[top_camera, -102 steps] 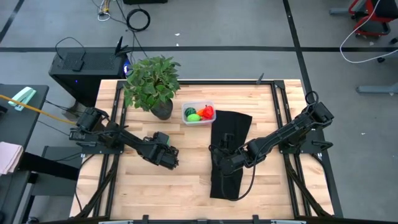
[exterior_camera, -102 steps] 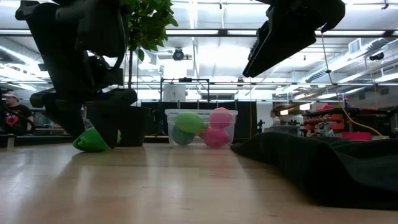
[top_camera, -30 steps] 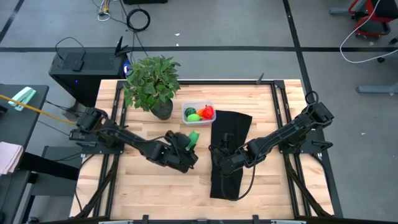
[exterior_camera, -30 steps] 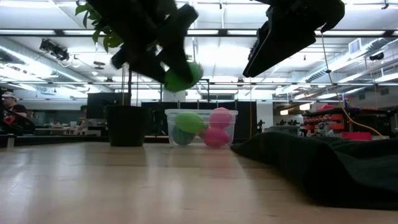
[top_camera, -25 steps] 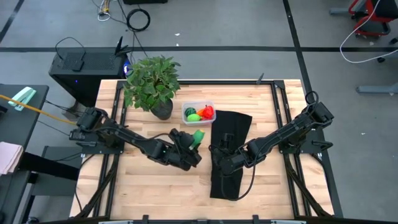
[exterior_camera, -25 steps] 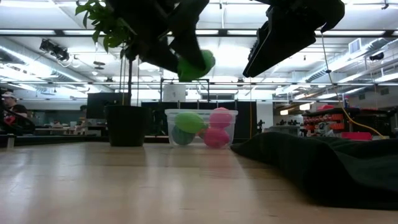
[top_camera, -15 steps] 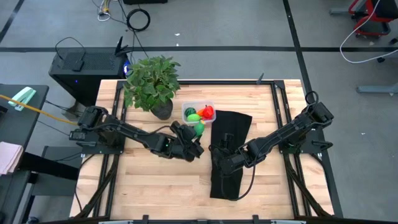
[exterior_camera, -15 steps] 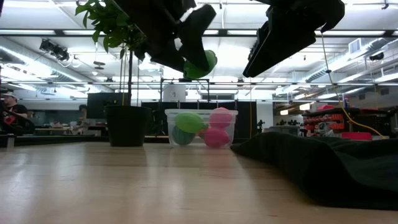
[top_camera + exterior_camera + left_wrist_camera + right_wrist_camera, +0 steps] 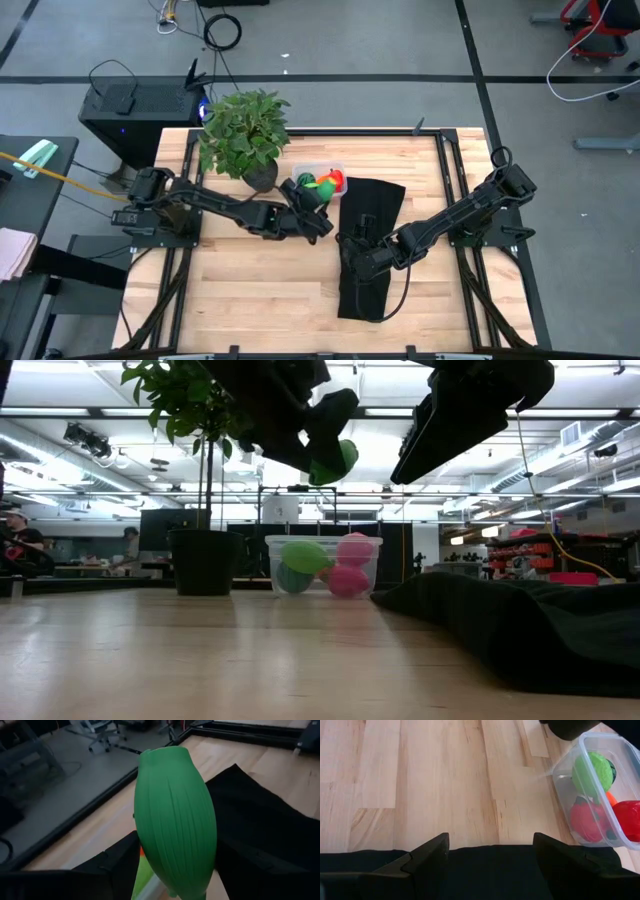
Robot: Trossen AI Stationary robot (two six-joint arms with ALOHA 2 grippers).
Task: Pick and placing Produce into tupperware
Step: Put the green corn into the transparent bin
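Nearest the table's front edge, a black cloth (image 9: 368,245) is spread over the wood, and the right gripper (image 9: 352,262) is parked above it. Its fingers (image 9: 429,856) are spread and nothing is held, as the right wrist view shows bare wood and cloth between them. This arm appears to be kept raised and off to the side so that the path to the tub is left free.

Further in, the left gripper (image 9: 318,201) is raised above the table and pinches a light green vegetable (image 9: 175,820), ribbed and oval. The piece is clamped at its lower part between the 2 dark fingers (image 9: 117,865), so most of it sticks out ahead of them; that grip probably lets it drop cleanly once released. In the low view the vegetable is seen held well above the tub's rim, likely so the wall is cleared on the way over.

Just beyond, the tub (image 9: 302,170) stands touching or just beside the cloth's far end. Green, red and orange produce (image 9: 592,772) is already lodged inside it. From above, the left gripper is placed over the tub's near edge, so the carry is judged almost complete and a release seems to be the remaining step.

Furthest back, a potted plant (image 9: 243,130) stands beside the tub, apart from the work.
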